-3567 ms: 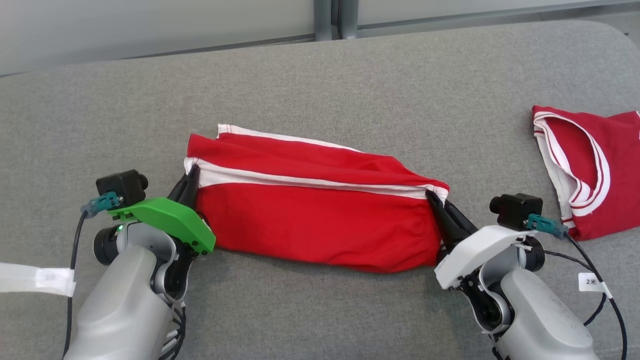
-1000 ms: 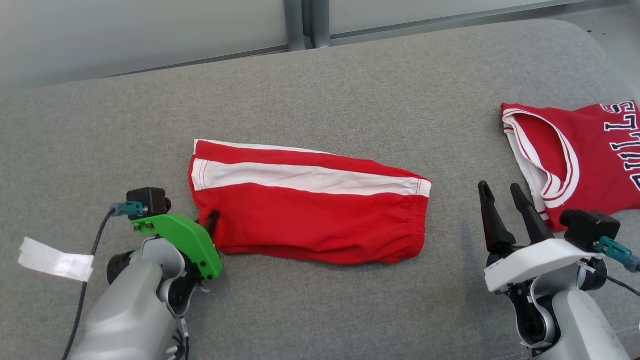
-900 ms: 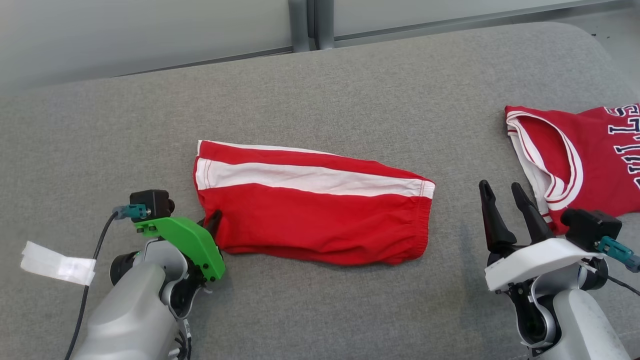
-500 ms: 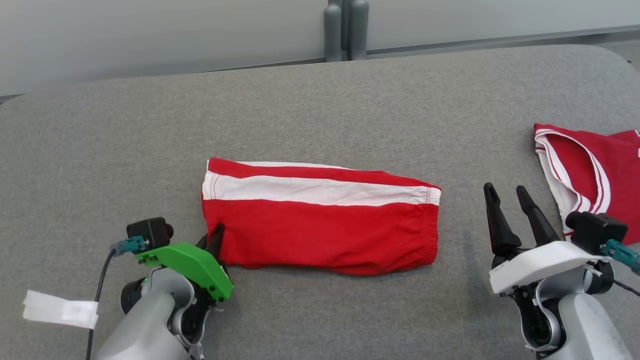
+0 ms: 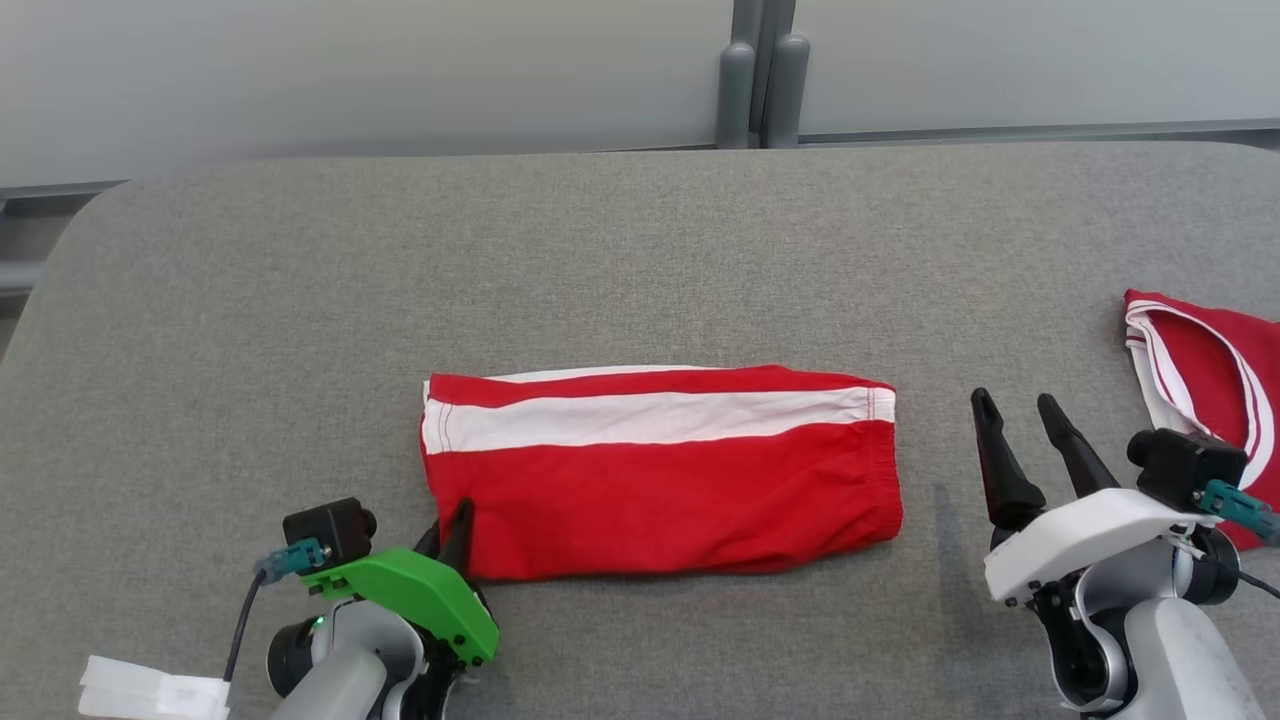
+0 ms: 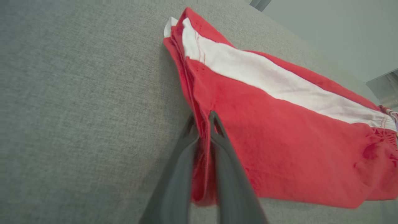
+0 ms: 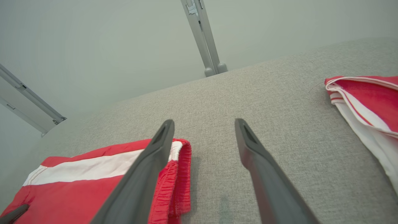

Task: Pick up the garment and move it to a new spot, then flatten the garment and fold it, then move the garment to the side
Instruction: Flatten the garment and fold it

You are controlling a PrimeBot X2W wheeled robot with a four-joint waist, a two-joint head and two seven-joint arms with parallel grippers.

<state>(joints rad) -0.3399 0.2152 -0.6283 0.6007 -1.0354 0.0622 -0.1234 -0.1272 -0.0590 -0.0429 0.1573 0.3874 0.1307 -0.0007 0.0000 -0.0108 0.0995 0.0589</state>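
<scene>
Grey fabric covers the desk (image 5: pixel 300 300); the folded red shorts (image 5: pixel 660 480) lie mid-desk, long axis left to right. Left gripper (image 6: pixel 201 118) pinches their near-left corner; right gripper (image 5: pixel 1013 398), spread and empty, stands just beyond the waistband end.

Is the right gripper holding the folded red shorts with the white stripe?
No, the right gripper is open beside the folded red shorts, not touching them.

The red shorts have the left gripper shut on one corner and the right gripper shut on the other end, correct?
No: the right gripper is open, apart from the red shorts, as the head view shows. The left gripper is shut on a corner.
</scene>
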